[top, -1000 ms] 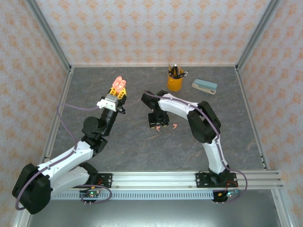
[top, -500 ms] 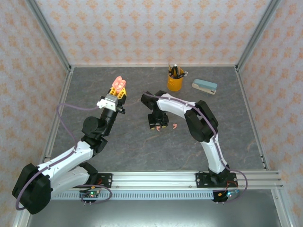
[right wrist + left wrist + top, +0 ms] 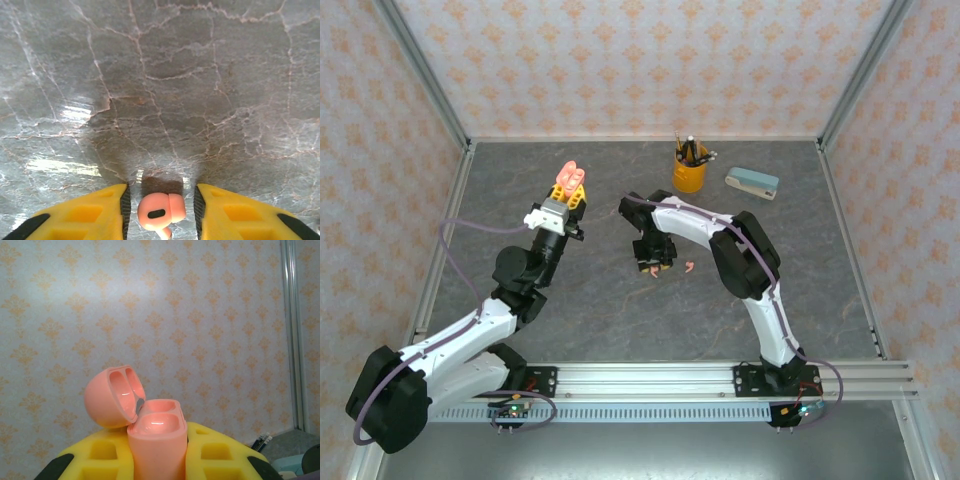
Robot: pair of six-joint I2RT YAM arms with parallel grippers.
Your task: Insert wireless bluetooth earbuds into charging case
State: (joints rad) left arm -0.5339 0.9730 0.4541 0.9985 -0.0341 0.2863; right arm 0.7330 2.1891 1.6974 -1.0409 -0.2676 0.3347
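Grey, marble-like worktop (image 3: 610,320) sits inside walls with a peach flower pattern (image 3: 620,60). One tiny salmon-pink hooked plastic earbud (image 3: 159,212) lies on the worktop, right between the two yellow fingers (image 3: 85,220) of the right tool (image 3: 160,215). The fingers stand apart, one on each side of the earbud. There is a thin gap on both sides, so they are not pinching it. Seen from above, this tool points down near the middle of the worktop. A second tiny salmon-pink earbud (image 3: 688,266) lies on the worktop just beside the tool, at its three o'clock.

At ten o'clock from there, the left tool (image 3: 568,193) is up off the worktop. It is clamped on a salmon-pink pebble-shaped plastic charging case (image 3: 570,176). In the left wrist view the case stands upright between the yellow fingers. Its lid is flipped open and leans toward ten o'clock. Two smooth hollows show in the bottom half and two in the lid.

Far back, at one o'clock on the worktop, stands a yellow cup of pens (image 3: 689,172). At three o'clock from the cup lies a pale teal and white block (image 3: 752,183); I cannot tell what it is.
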